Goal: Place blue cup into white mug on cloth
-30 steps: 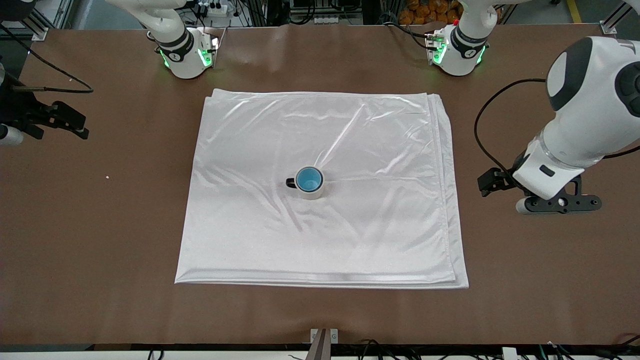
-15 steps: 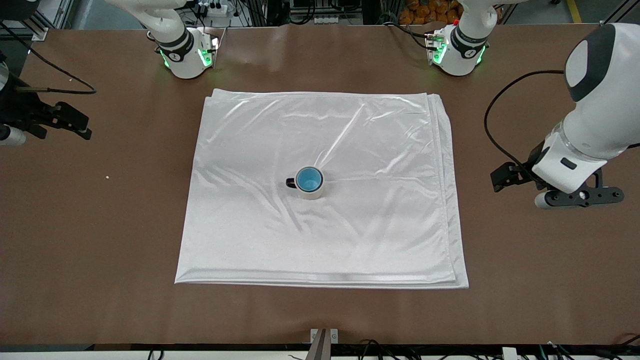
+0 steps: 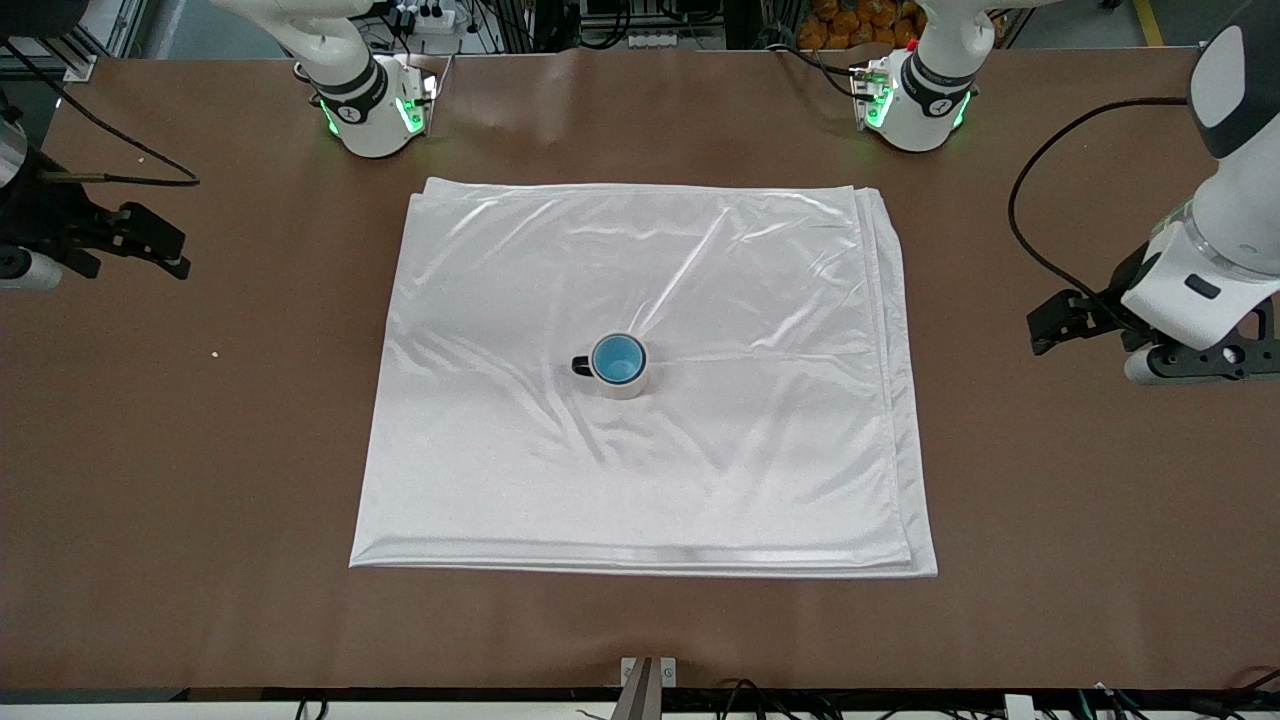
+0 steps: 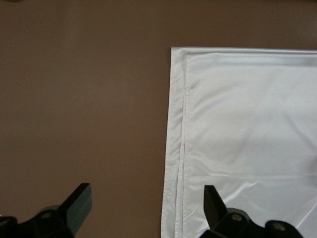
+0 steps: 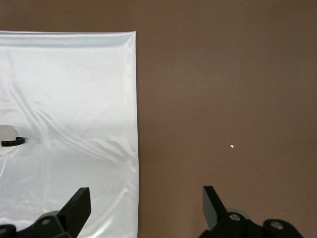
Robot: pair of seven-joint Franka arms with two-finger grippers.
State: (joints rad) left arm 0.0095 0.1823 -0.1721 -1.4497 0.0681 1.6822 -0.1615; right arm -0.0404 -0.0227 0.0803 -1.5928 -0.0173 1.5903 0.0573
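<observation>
The blue cup (image 3: 618,358) is seated inside the white mug (image 3: 624,383) on the cloth (image 3: 760,330). The left gripper (image 4: 146,206) is held with fingers apart over the cloth's edge, the right gripper (image 5: 146,206) likewise over the table (image 3: 1050,520).

Bright even overhead light, glare streaks on cloth (image 3: 640,300)

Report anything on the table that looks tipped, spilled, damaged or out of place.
Nothing stands out. The blue cup sits upright inside the white mug, which stands upright near the middle of the cloth. The cloth is lightly wrinkled but lies flat. One tiny white speck lies on the bare table toward the right arm's end.
</observation>
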